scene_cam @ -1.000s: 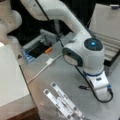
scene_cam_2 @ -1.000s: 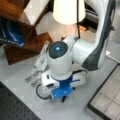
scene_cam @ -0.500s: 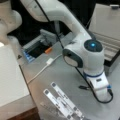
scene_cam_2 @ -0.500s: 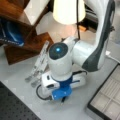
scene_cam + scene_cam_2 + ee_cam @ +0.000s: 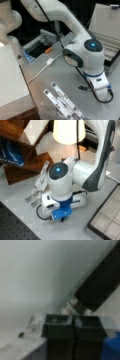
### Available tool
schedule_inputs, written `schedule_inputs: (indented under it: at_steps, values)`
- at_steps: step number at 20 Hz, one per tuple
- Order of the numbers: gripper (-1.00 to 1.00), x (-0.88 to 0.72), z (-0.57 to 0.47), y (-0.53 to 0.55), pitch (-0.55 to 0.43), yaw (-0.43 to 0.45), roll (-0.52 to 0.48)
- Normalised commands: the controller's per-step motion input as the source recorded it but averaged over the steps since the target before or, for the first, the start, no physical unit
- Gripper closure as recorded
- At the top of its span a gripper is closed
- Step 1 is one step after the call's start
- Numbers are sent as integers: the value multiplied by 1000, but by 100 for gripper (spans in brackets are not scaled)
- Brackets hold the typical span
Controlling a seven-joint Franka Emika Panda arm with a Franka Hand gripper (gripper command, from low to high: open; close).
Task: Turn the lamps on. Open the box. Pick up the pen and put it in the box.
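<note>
Risk of a weak end-pinch on the pen. In a front view, hand [image 5: 100, 88] low on the surface [image 5: 57, 82], pen [image 5: 82, 88] flat just beside it, box [image 5: 110, 50] open at the right, well apart. In a front view, lamp [image 5: 66, 131] lit, pen hidden under the hand. In wrist view, fingers [image 5: 58, 325] pressed together, pen's lighter tip right at them; cannot tell if actually clamped. Could pivot or drop on a lift, or skid away if merely nudged.
</note>
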Motion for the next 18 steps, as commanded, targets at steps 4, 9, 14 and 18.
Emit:
schedule_inputs:
  at_steps: [4, 9, 14, 18]
  values:
    - [-100, 20, -12, 3, -25, 143, -10]
    - [-100, 14, -7, -9, -31, 141, -17]
    - [-100, -1, 5, -15, -26, 132, -16]
    - [-100, -27, 12, -12, -23, 128, -15]
